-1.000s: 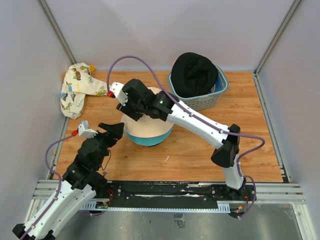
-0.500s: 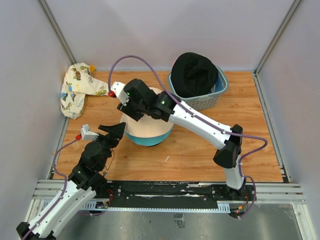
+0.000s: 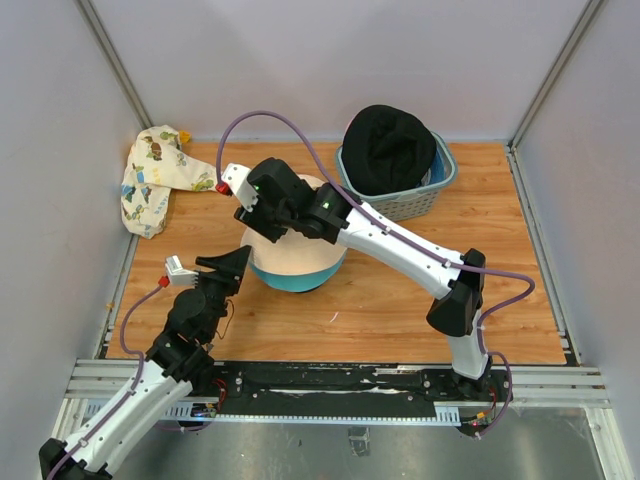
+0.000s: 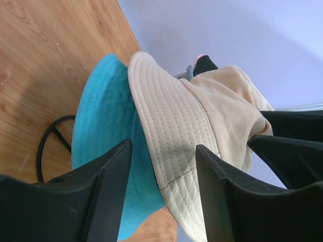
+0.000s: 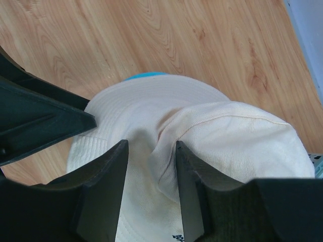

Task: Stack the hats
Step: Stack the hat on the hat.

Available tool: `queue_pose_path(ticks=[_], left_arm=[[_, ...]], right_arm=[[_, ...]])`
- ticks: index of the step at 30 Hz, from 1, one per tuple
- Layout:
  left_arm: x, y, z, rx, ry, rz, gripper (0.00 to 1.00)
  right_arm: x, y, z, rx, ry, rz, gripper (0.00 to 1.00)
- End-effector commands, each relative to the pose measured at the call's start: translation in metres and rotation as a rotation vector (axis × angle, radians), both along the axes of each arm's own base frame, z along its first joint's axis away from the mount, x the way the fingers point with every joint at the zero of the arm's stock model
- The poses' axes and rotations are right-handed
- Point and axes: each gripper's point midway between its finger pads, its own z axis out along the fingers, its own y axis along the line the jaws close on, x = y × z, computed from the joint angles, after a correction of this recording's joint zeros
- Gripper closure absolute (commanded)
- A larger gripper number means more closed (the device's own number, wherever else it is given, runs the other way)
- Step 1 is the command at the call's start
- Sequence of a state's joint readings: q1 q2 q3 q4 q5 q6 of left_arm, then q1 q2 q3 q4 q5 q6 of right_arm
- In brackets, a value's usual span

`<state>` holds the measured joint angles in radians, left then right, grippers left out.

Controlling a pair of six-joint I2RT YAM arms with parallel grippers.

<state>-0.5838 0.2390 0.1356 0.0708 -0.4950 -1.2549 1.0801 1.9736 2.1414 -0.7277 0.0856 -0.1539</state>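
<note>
**Cream hat** (image 3: 302, 256): middle of the tabletop (image 3: 400, 300), crown up, sitting on the teal hat (image 3: 290, 283). It lies off-centre, and the left wrist view shows the teal brim sticking out on one side. The crown is bunched into a raised fold rather than lying round.

**Right fingers** (image 5: 150, 146): directly above the cream hat, part open around that fold of the crown. You appear to be about to grip the hat by the bunched cloth, probably to steer it square over the one below.

**Left fingers** (image 4: 162, 148): parted and holding nothing, low beside the near-left edge of the pair. Both brims are framed in the gap, but neither is clamped. This arm looks placed to steady or tuck the brims if you need it.

**Teal hat**: base of the stack, raised above the wood on a black stand, with only its brim showing.

**Black hat** (image 3: 388, 148): heaped in the basket (image 3: 412, 205) at the far right, well apart from the stack and not yet added.

**Printed cloth** (image 3: 152, 180): crumpled in the far-left corner. It may be another hat, though you cannot confirm its shape from here.

**Status, as judged**: two hats are stacked, the top one needs settling, and at least one is left to fetch.
</note>
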Motion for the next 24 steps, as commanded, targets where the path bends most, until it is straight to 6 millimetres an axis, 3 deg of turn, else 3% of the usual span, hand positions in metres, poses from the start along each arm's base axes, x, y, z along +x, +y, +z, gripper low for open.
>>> queue_pose_path(ticks=[1,7,9,12,24], left_arm=[[0.004,0.003,0.016,-0.077,-0.061,0.027,0.44],[0.006,0.003,0.013,-0.110,-0.075,0.032,0.58],[0.007,0.004,0.015,-0.112,-0.089,0.037,0.71],[0.007,0.005,0.014,-0.099,-0.086,0.045,0.99],[0.005,0.015,-0.005,-0.055,-0.026,0.089,1.00]], right_arm=[[-0.004,-0.003,0.013,0.039,0.001,-0.002,0.57],[-0.003,-0.002,0.011,0.041,0.008,-0.003,0.57],[-0.003,-0.001,0.009,0.038,0.012,-0.002,0.57],[-0.003,-0.002,0.010,0.040,0.011,-0.004,0.57],[-0.005,-0.013,0.031,0.109,-0.016,-0.032,0.54]])
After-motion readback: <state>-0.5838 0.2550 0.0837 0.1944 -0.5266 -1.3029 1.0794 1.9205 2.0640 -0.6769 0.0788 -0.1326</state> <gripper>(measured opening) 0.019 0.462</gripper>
